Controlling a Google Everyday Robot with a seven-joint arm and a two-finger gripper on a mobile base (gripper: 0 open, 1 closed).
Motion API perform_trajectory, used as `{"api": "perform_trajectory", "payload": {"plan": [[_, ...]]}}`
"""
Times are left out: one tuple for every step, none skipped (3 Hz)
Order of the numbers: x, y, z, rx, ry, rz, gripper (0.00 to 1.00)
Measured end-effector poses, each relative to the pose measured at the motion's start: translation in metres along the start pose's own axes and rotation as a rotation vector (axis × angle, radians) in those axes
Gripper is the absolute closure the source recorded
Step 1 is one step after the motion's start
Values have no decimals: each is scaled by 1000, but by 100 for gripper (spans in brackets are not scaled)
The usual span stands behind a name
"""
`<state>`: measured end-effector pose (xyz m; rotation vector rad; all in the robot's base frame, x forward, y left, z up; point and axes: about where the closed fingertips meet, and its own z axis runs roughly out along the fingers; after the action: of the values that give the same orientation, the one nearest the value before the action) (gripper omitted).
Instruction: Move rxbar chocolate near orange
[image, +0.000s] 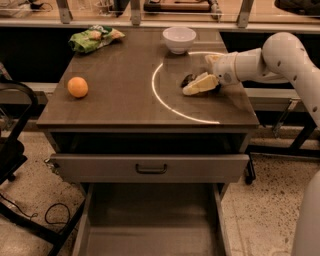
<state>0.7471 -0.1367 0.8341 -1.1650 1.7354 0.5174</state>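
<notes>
The orange (77, 86) sits near the left edge of the brown table (120, 75). The rxbar chocolate (187, 79) shows only as a dark end on the right half of the table, mostly hidden by my gripper. My gripper (198, 84) reaches in from the right on the white arm (260, 62) and is low over the bar, right at the tabletop. The bar and the orange are far apart, nearly the table's width.
A white bowl (179, 38) stands at the back, just behind my gripper. A green and yellow snack bag (94, 38) lies at the back left. A bright ring of light (156, 92) marks the tabletop. An open drawer (150, 167) sticks out below the front edge. A black chair (12, 135) stands at left.
</notes>
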Motion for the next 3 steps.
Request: {"api": "perform_trajectory", "payload": {"plan": [[-1, 1, 0, -2, 6, 0, 0], [-7, 3, -13, 6, 35, 17, 0], [-15, 9, -45, 4, 83, 76, 0]]}}
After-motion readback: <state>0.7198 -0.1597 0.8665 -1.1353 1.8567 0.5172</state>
